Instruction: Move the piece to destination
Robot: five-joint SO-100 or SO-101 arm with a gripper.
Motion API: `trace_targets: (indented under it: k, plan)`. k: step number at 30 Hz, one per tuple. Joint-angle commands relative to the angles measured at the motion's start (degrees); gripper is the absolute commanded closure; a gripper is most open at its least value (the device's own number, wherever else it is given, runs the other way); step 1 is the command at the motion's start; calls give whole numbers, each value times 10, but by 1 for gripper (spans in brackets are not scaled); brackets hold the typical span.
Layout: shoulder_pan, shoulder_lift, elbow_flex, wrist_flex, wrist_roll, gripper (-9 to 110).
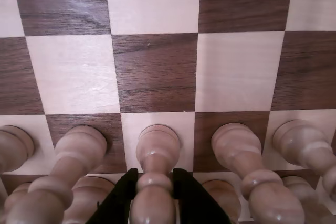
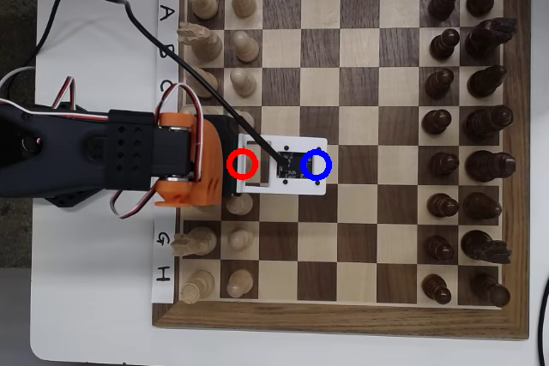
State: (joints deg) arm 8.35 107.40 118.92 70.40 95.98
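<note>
- In the wrist view the hand (image 1: 155,182) shows as two black fingers (image 1: 122,198) rising from the bottom edge, one on each side of the piece (image 1: 156,171), a small pale-wood pawn.
- The fingers stand on either side of the pawn, not yet closed on it; its base stands on a pale square in the pawn row.
- The pawn's base rests on the board, in view beyond the fingertips in the wrist view.
- Other pale pawns (image 1: 79,153) stand to either side in the same row, close to the one between the fingers but not touching it.
- Beyond the pawn row the wrist view shows bare dark and pale squares of the chessboard (image 1: 157,72).
- In the overhead view the arm (image 2: 94,160) reaches in from the left across the white desk (image 2: 94,315), its orange wrist part (image 2: 184,165) over the board's left columns.
- The white camera mount (image 2: 287,165) covers the squares beneath it, so the piece and the hand are hidden in this view.
- A red ring (image 2: 243,164) is drawn over column 2 of row E, and the blue ring marking the destination (image 2: 316,165) lies two squares to its right, in column 4 of the same row.
- Dark brown pieces (image 2: 467,126) fill the two right columns, well apart from the arm.
</note>
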Motion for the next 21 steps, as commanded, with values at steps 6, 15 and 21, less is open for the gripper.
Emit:
trace_targets:
  k: [6, 15, 21]
  plan:
    - [4, 0, -11, -5, 8, 100]
    - [5, -7, -15, -9, -4, 99]
    - [11, -12, -35, 4, 10, 101]
